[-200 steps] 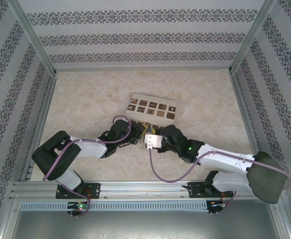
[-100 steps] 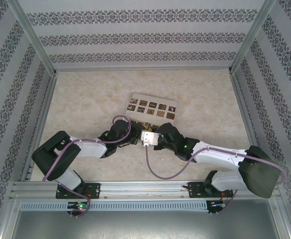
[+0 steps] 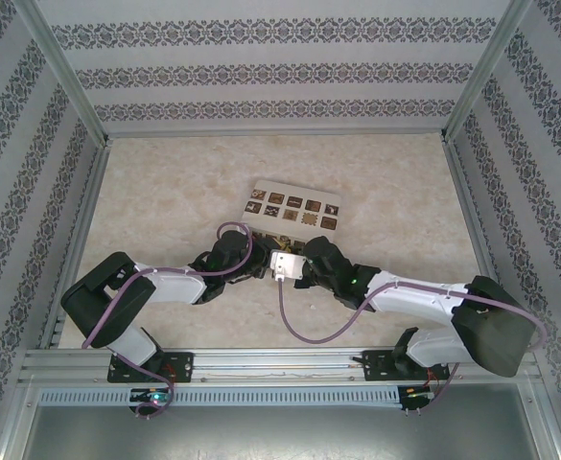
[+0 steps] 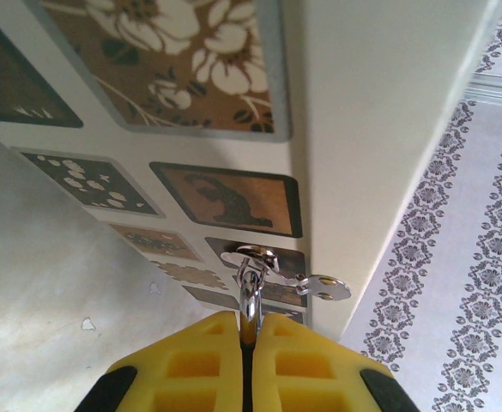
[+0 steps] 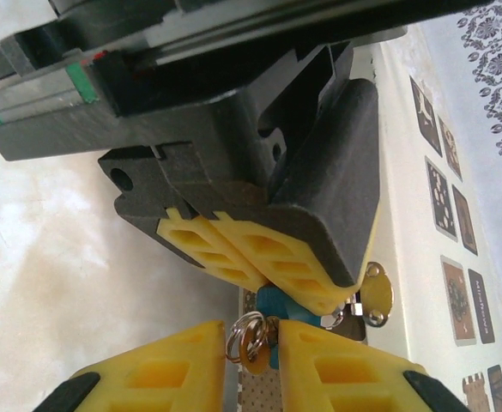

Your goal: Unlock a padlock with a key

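On the tabletop (image 3: 155,192), both arms reach inward from their bases at the near edge and meet at the middle, just in front of a cream box (image 3: 294,208) with brown picture tiles. The left gripper (image 4: 249,324) has its yellow fingers pressed together. In the right wrist view, the teal-blue body of the padlock (image 5: 274,303) is pinched at their tips, held up off the tabletop. In the left wrist view, a thin silvery piece of metal stands out between those fingers, pointing toward the box's tiled face. The right gripper (image 5: 252,339) faces the left one, tip to tip. Its yellow fingers stand a narrow gap apart, with a small silvery ring (image 5: 244,336) in the gap just below the padlock; I cannot tell whether they pinch the ring. The key (image 5: 376,296) is with the ring at the right gripper's fingertips; the box's latch, a small pale silvery piece with a rounded head, hangs just beside the padlock on the box side, outside both pairs of fingers. Beyond the box, the tabletop runs back to the patterned walls (image 3: 280,72).
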